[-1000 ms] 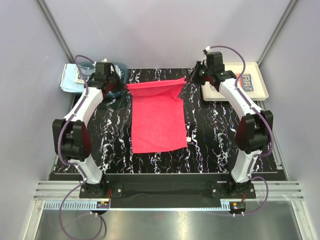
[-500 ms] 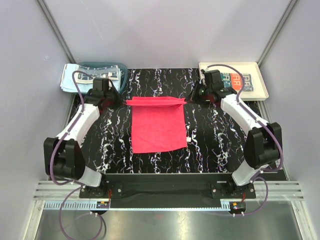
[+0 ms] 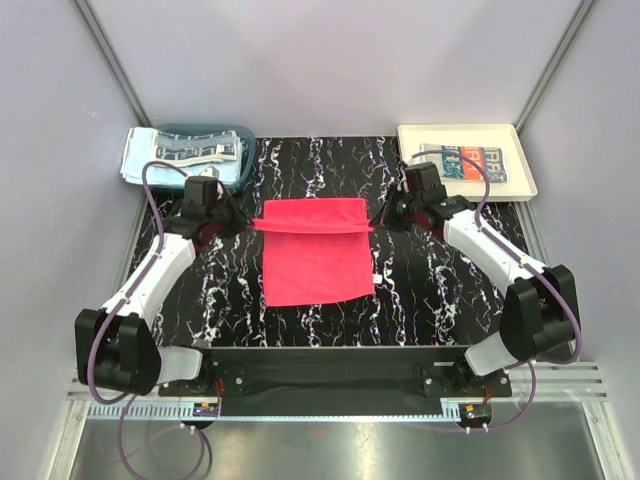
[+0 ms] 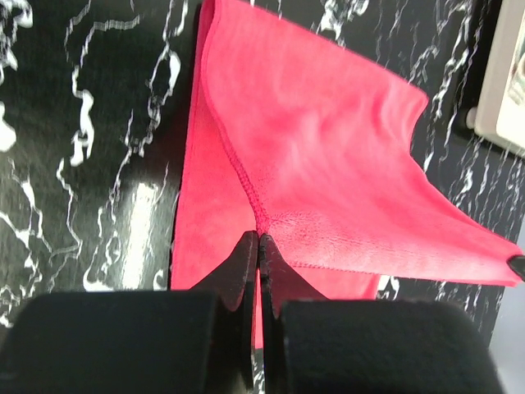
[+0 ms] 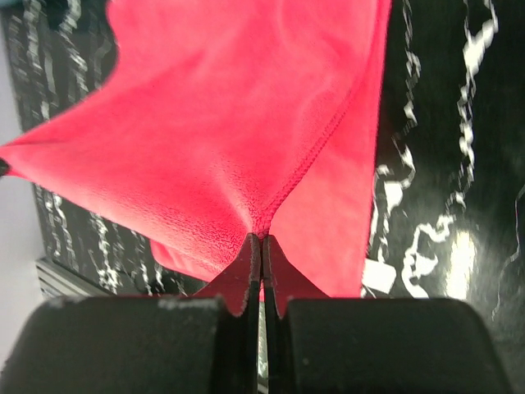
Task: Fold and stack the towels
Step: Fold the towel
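Towel [image 3: 318, 270], red-pink, lies flat with raised far edge stretched left-to-right.

The red-pink towel [image 3: 318, 262] lies mid-table, its far edge raised and doubling toward six o'clock; a light blue towel [image 3: 135, 160] sits at ten o'clock.

Black white-veined table [image 3: 430, 300], teal basket [image 3: 205, 127] at its far left corner, cream tray [image 3: 450, 134] far right
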Robot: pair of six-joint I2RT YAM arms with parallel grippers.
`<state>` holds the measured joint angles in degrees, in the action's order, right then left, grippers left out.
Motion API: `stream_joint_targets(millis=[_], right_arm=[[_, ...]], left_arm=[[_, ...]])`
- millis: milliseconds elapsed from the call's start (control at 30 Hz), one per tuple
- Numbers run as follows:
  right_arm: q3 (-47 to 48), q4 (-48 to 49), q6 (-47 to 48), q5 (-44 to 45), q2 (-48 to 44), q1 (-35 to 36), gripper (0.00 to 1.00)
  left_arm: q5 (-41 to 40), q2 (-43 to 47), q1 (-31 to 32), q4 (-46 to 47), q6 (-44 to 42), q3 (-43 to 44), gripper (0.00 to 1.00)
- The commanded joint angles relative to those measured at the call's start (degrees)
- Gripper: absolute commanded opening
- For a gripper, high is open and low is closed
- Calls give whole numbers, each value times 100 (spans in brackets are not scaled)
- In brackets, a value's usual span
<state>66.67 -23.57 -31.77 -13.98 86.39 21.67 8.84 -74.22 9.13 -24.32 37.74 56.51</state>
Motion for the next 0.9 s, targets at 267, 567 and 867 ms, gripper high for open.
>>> stream_joint_targets(millis=[267, 567, 867], right_arm=[[-866, 248, -242, 255, -597, 118, 0], [-1025, 81, -268, 299, -975, 136, 0], [-1376, 116, -312, 317, -1230, 162, 0]], left_arm=[[39, 671, 449, 190, 32, -852, 0], [-31, 1102, 564, -11, 58, -940, 0], [82, 1471, 608, -73, 93, -1300, 0]])
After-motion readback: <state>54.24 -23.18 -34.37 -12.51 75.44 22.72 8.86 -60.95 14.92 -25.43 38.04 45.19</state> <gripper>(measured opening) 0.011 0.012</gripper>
